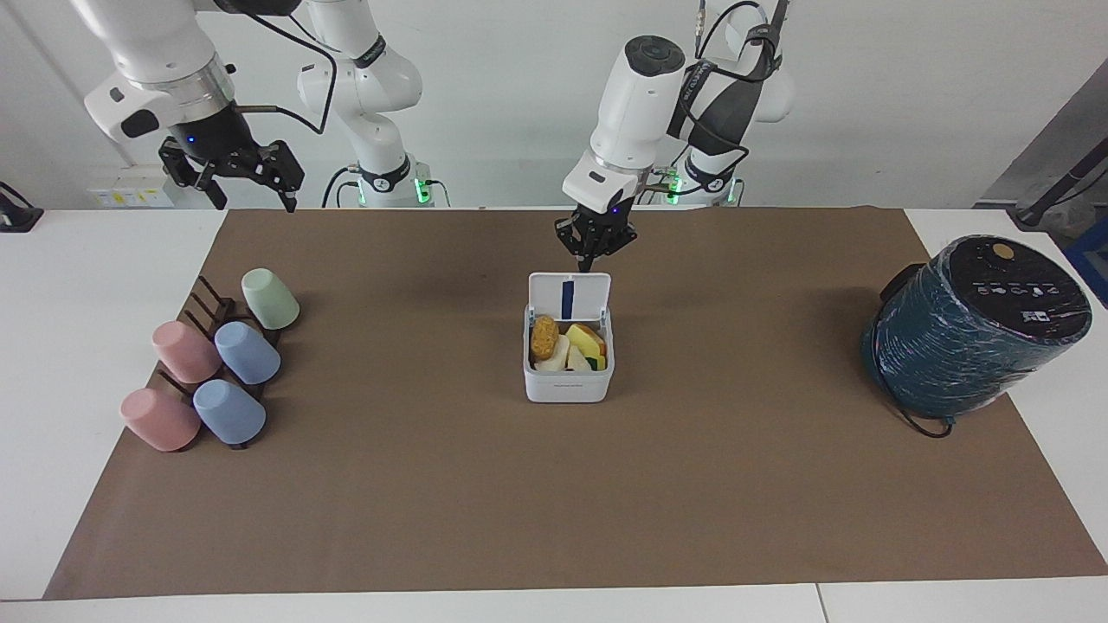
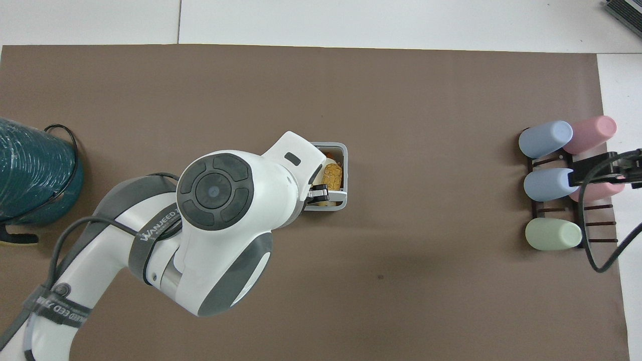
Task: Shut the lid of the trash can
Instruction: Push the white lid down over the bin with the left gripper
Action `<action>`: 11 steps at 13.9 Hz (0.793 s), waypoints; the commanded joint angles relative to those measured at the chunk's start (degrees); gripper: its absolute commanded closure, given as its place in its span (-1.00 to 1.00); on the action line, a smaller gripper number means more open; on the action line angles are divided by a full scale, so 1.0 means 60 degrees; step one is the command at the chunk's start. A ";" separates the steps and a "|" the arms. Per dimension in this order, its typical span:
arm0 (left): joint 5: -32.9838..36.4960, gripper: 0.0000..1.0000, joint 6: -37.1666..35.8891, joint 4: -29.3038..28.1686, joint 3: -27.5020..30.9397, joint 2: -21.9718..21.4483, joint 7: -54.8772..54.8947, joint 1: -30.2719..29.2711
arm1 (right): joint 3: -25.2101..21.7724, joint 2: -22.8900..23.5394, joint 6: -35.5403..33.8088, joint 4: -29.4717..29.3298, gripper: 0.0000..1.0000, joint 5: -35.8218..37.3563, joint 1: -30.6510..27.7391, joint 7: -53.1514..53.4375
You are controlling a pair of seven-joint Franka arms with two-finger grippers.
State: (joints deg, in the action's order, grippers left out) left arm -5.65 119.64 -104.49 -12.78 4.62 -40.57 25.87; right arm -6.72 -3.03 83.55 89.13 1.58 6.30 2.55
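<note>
While the lid (image 1: pixel 569 296) is standing open on the trash can (image 1: pixel 569 381), the left gripper (image 1: pixel 591 262), pinched together and empty, is hovering just above its top edge.

- The trash can (image 1: pixel 567 381) looked like smooth white plastic with a slight sheen, and so did its lid (image 1: pixel 569 296), which had a blue strip on the inner face.
- The brown mat (image 1: pixel 554 502) on the counter (image 1: pixel 78 285) looked like matt paper, kind of kraft-ish; the counter itself was smooth white.
- The cups (image 1: pixel 247 352) were pastel, matt, plastic-looking, sitting on a dark rack (image 1: pixel 208 303).
- The teal cylinder (image 1: pixel 952 355) was wrapped in something shiny and crinkly, with a glossy black top.
- The arm shells were glossy white plastic, and the left gripper (image 1: pixel 592 260) was matt black.
</note>
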 commanded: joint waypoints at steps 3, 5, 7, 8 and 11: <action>-0.0157 1.00 0.0786 -0.0177 0.0167 0.0196 -0.0182 0.0171 | 0.0007 -0.0212 0.0078 0.0232 -1.00 0.0030 -0.0025 -0.0221; -0.0303 1.00 0.1194 -0.0177 0.0167 0.0284 -0.0182 0.0098 | 0.0007 -0.0212 0.0078 0.0232 -1.00 0.0030 -0.0025 -0.0206; -0.0436 1.00 0.1824 -0.0177 0.0167 0.0562 -0.0196 0.0054 | 0.0007 -0.0212 0.0078 0.0232 -1.00 0.0030 -0.0025 -0.0221; -0.0436 1.00 0.1928 -0.0177 0.0167 0.0635 -0.0182 0.0053 | 0.0007 -0.0212 0.0078 0.0232 -1.00 0.0030 -0.0025 -0.0221; -0.0494 1.00 0.2367 -0.0177 0.0167 0.0883 -0.0196 -0.0005 | 0.0007 -0.0212 0.0078 0.0232 -1.00 0.0030 -0.0025 -0.0206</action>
State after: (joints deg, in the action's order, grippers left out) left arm -7.37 131.24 -104.64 -12.01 9.19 -41.44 25.85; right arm -6.72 -3.03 83.55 89.13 1.58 6.30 2.55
